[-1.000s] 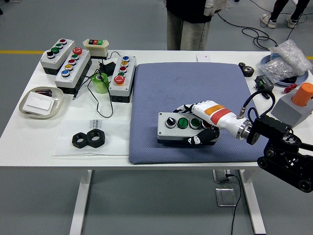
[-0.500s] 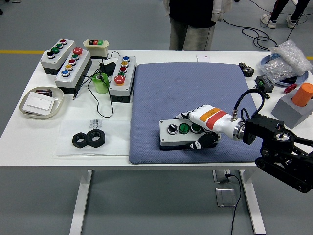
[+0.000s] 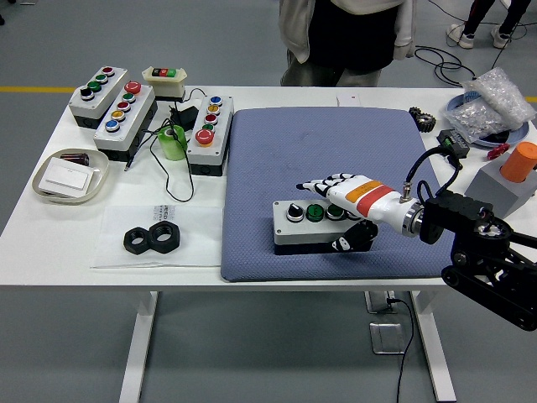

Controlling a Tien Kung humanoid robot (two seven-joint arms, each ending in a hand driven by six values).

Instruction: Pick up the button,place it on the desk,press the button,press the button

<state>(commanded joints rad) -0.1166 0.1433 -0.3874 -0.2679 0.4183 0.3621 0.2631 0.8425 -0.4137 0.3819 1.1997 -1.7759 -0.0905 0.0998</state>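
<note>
A grey button box (image 3: 304, 227) with a black knob and green buttons lies flat on the blue mat (image 3: 327, 143), near its front edge. My right hand (image 3: 329, 214), white with an orange band, is over the box's right end. Its fingers (image 3: 319, 184) are stretched out and spread above the box's far edge, and the thumb (image 3: 343, 244) is at the box's front side. The hand is not closed around the box. My left hand is out of view.
Three other button boxes (image 3: 126, 113) and a small switch box (image 3: 164, 77) stand at the back left, beside a green tape roll (image 3: 174, 143). A tray (image 3: 71, 178) and black nuts (image 3: 153, 239) lie left. An orange-topped grey block (image 3: 510, 183) stands right. A person (image 3: 352, 38) stands behind the table.
The box has shifted slightly on the mat near its front edge. My right hand's fingers, which were wrapped around the box's right end, have lifted and spread. The person has moved closer.
</note>
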